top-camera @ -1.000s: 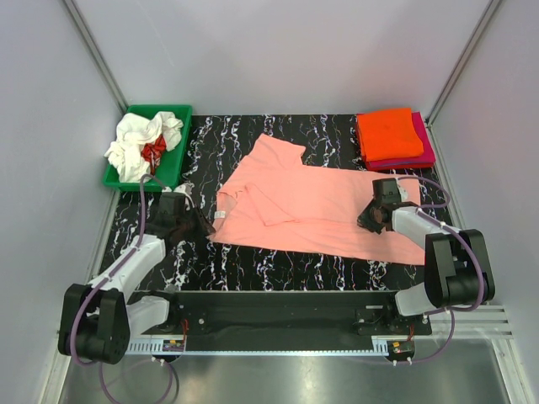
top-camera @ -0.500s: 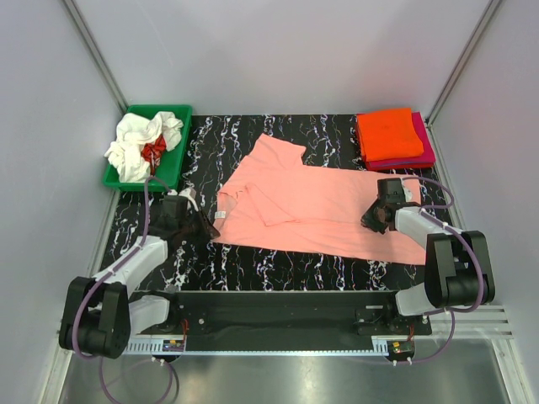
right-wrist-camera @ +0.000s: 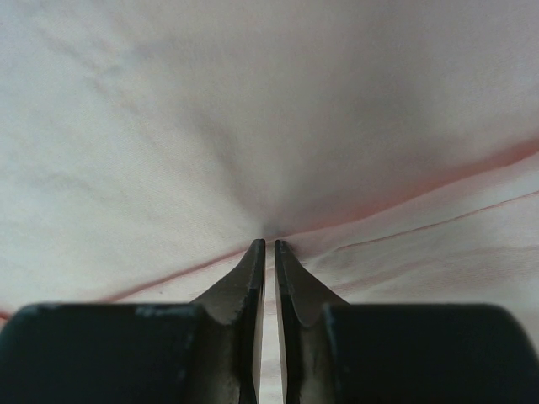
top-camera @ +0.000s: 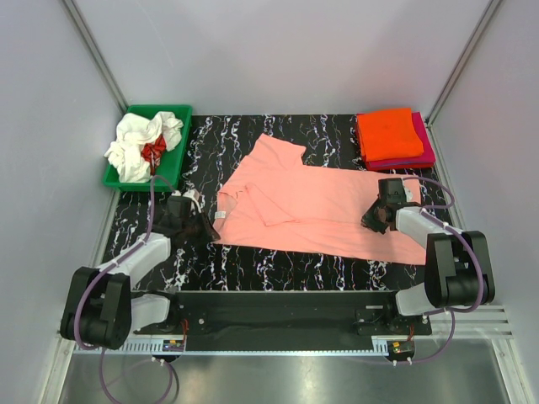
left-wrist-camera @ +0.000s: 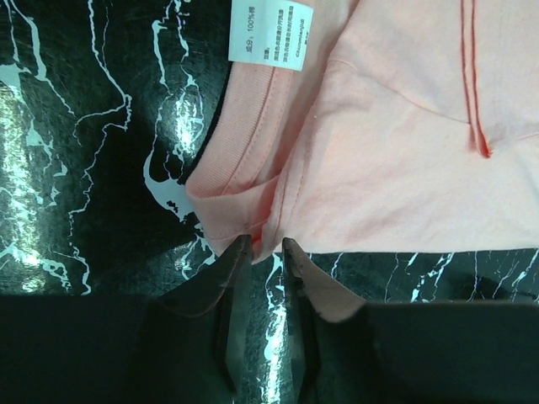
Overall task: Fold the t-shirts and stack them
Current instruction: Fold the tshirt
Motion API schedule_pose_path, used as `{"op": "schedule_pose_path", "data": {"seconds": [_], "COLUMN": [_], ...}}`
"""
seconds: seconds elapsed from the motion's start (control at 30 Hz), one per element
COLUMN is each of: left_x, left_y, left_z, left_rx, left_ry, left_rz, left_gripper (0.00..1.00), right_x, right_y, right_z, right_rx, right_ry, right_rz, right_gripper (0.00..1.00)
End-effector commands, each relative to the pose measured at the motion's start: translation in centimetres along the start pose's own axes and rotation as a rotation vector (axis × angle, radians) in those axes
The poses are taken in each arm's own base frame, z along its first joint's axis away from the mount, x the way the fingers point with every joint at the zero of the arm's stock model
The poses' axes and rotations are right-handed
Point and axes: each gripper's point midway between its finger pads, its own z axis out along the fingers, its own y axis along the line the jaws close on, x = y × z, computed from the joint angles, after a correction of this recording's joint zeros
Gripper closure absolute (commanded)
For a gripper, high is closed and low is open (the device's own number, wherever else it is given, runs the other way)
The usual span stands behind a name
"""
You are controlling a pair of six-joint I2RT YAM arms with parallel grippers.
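The salmon-pink t-shirt [top-camera: 312,206] lies spread on the black marble table, partly folded. My left gripper [top-camera: 206,225] is low at its left corner by the collar. In the left wrist view its jaws [left-wrist-camera: 265,244] stand a narrow gap apart, tips touching the collar's folded edge [left-wrist-camera: 227,198], with table showing between the fingers. My right gripper [top-camera: 369,222] sits on the shirt's right part. In the right wrist view it [right-wrist-camera: 269,242] is shut on a pinch of the pink cloth [right-wrist-camera: 253,109], which tents up from the tips.
A folded orange t-shirt [top-camera: 389,133] lies on a magenta one [top-camera: 424,151] at the back right corner. At the back left, the green bin [top-camera: 174,164] holds crumpled white [top-camera: 135,145] and red [top-camera: 153,151] t-shirts. A white care label [left-wrist-camera: 269,32] shows at the collar.
My left gripper has lowered at the shirt's collar corner, its jaws narrowing slightly. The right gripper has shifted a little, still pinching the cloth.
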Motion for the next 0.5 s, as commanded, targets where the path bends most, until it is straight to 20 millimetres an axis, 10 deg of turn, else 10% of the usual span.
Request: {"op": "schedule_pose_path", "data": {"seconds": [0.0, 0.2, 0.37, 0.47], "left_x": [-2.2, -2.4, -2.8, -4.0], "left_y": [-0.5, -0.3, -0.6, -0.5], "left_z": [0.0, 0.1, 0.2, -0.1], "left_rx": [-0.01, -0.032, -0.034, -0.079], "left_ry": [-0.064, -0.075, -0.083, -0.092], "left_rz": [0.047, 0.065, 0.058, 0.077], "left_gripper": [0.75, 0.73, 1.0, 1.0], "right_x": [-0.2, -0.2, -0.3, -0.5], "right_y": [-0.2, -0.3, -0.4, -1.2], "right_z": [-0.2, -0.4, -0.3, 0.3], "right_rx": [0.001, -0.002, 0.003, 0.033], "right_ry": [-0.005, -0.005, -0.007, 0.006], "right_rz": [-0.003, -0.003, 0.001, 0.034], "right_gripper": [0.85, 0.85, 0.85, 0.87]}}
